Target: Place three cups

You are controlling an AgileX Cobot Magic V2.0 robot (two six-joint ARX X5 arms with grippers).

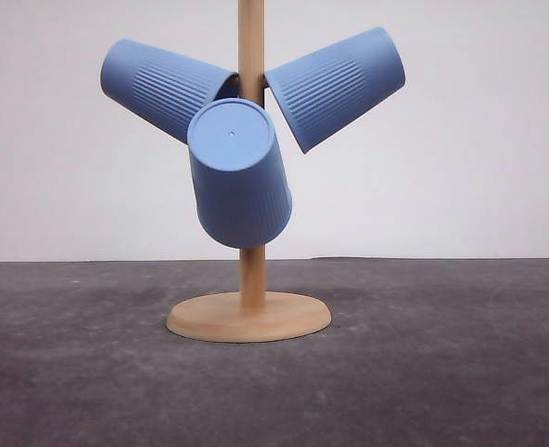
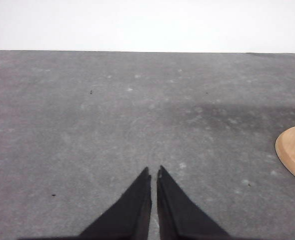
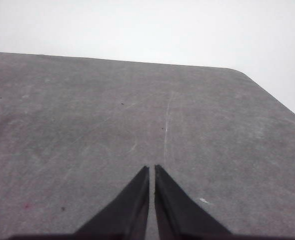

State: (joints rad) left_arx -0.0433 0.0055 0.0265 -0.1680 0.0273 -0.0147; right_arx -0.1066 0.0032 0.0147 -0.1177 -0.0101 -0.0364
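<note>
Blue cups (image 1: 240, 182) all hang on the wooden stand (image 1: 249, 315). Left fingers (image 2: 143, 186) and right fingers (image 3: 142, 186) are pressed together, holding nothing. A bump could tip the stand.

Light-blue ribbed cups (image 1: 240, 182); pale wood stand (image 1: 248, 315); dark grey speckled table (image 1: 442, 372); black fingers (image 2: 132, 210); white wall (image 1: 461, 140)

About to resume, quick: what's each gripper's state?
Left gripper: shut, holding nothing.
Right gripper: shut, holding nothing.
</note>
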